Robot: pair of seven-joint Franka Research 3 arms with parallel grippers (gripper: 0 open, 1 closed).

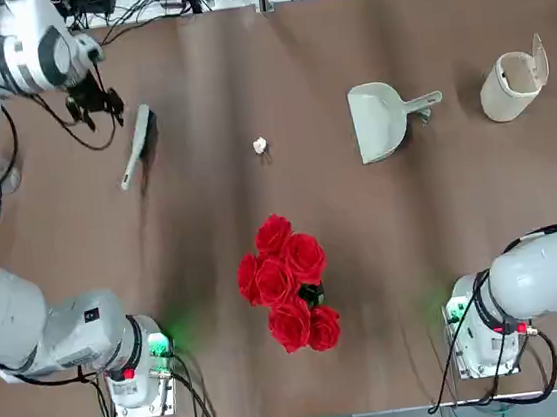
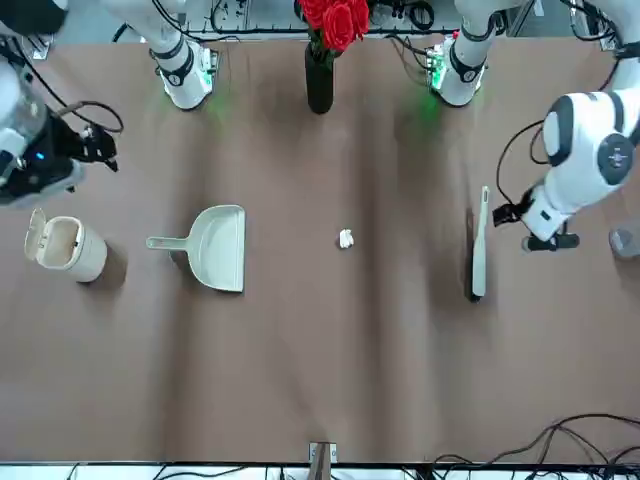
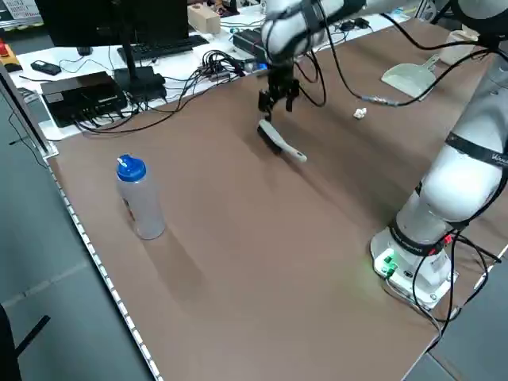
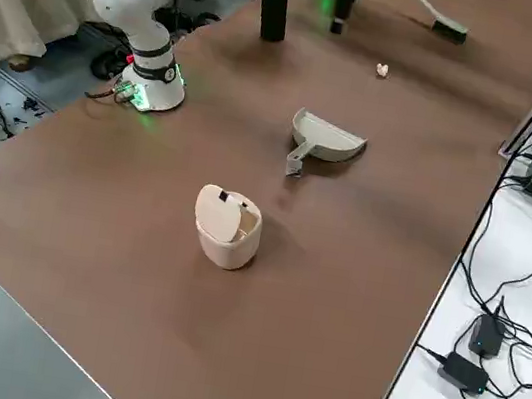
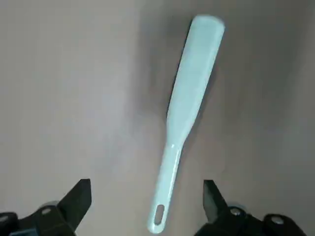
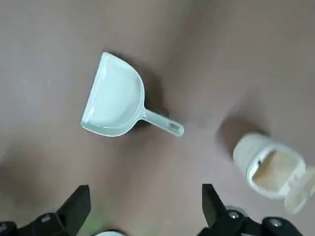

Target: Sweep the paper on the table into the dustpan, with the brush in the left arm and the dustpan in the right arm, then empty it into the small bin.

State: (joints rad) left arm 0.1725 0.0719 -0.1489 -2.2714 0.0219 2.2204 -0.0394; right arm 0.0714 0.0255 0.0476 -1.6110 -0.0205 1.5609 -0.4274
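Observation:
The brush (image 1: 137, 144) lies flat on the brown table (image 1: 210, 226) at the far left, white handle toward the robot. My left gripper (image 1: 96, 110) hovers open just left of it; in the left wrist view the brush (image 5: 187, 108) sits ahead of the open left gripper (image 5: 145, 199). The tiny white paper (image 1: 260, 146) rests mid-table. The dustpan (image 1: 381, 118) lies to its right, handle pointing at the small bin (image 1: 516, 84), whose lid is open. My right gripper (image 2: 95, 148) hangs open above the bin area, holding nothing; its wrist view shows the dustpan (image 6: 113, 101) and the bin (image 6: 268, 167) below.
A black vase of red roses (image 1: 287, 283) stands near the table's front middle, between the arm bases. A clear bottle with a blue cap (image 3: 139, 198) stands at the table's left edge. Cables and electronics (image 3: 119, 87) lie beyond the far edge.

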